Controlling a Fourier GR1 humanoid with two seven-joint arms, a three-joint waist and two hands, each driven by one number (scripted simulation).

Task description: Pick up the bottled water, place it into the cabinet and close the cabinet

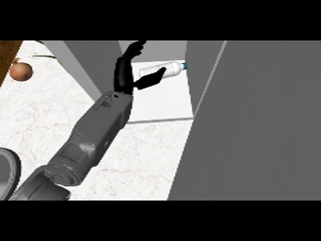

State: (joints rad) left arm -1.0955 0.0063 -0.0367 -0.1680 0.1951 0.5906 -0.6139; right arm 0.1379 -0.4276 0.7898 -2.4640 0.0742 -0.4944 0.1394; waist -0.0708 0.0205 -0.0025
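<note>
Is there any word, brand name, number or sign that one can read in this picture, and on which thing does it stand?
None can be read.
Bottled water, lying inside the cabinet by the left robot hand: white body and blue cap, no print can be made out.
Cabinet walls, counter, onion: no markings.

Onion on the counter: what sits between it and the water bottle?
In the head view, a grey cabinet panel stands between the onion and the bottle, and then the robot's left hand, right beside the bottle.
</note>
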